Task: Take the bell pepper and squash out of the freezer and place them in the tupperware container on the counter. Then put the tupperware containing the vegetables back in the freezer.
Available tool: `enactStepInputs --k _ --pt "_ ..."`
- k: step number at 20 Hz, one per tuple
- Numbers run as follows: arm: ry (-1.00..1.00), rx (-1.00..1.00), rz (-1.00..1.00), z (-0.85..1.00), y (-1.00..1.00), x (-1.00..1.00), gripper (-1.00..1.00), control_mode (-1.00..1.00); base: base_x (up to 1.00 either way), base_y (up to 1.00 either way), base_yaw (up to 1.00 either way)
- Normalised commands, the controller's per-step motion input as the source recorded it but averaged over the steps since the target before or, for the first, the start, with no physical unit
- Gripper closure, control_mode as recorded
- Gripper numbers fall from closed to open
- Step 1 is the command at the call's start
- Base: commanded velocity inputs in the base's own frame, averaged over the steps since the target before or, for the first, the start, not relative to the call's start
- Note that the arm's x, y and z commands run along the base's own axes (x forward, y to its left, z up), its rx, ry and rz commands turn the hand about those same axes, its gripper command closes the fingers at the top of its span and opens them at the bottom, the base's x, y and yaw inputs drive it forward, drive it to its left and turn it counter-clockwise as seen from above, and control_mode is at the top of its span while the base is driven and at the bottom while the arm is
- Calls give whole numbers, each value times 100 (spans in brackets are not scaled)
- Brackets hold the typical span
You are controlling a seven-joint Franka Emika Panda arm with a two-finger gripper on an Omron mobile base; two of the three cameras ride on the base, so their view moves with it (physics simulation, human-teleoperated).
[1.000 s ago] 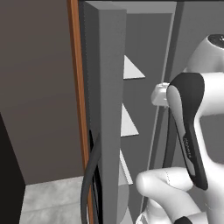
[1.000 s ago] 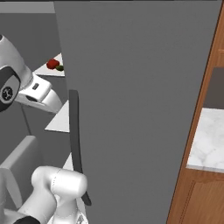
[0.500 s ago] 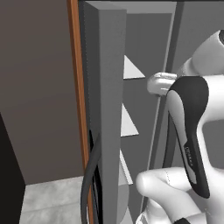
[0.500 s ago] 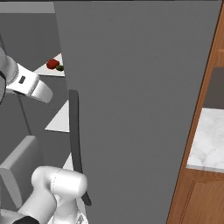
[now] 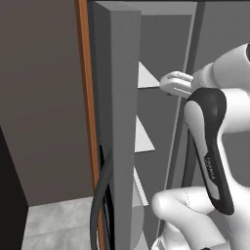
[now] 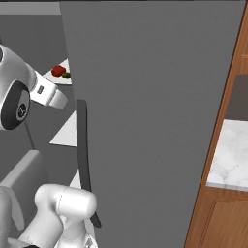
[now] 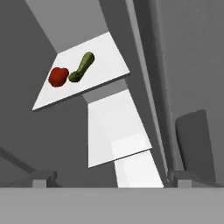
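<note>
Bell pepper and squash touch on the freezer shelf toward eleven o'clock, beyond the wide-apart hand, its tips barely visible.

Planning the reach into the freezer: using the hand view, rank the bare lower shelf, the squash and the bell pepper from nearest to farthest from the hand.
1. Bare lower shelf: just ahead of the hand, below the vegetables.
2. Squash and bell pepper: both on the shelf above, farther in, side by side and touching or nearly so; too close to call. The squash lies on the right, the pepper on the left.
</note>
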Motion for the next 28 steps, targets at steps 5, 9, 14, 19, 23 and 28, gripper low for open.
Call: enactStepInputs --k 5,9,14,19,23,28 --pt "-3 10 1 3 33 56 -100 -100 0 0 0" --pt "0 0 0 8 33 56 -100 -100 0 0 0" --pt "3 0 0 6 17 56 -100 -100 0 0 0" --pt "7 0 0 0 10 57 -100 -100 0 0 0" --pt "9 0 2 0 13 57 -100 -100 0 0 0" --pt "5 0 2 0 13 59 -100 -100 0 0 0"
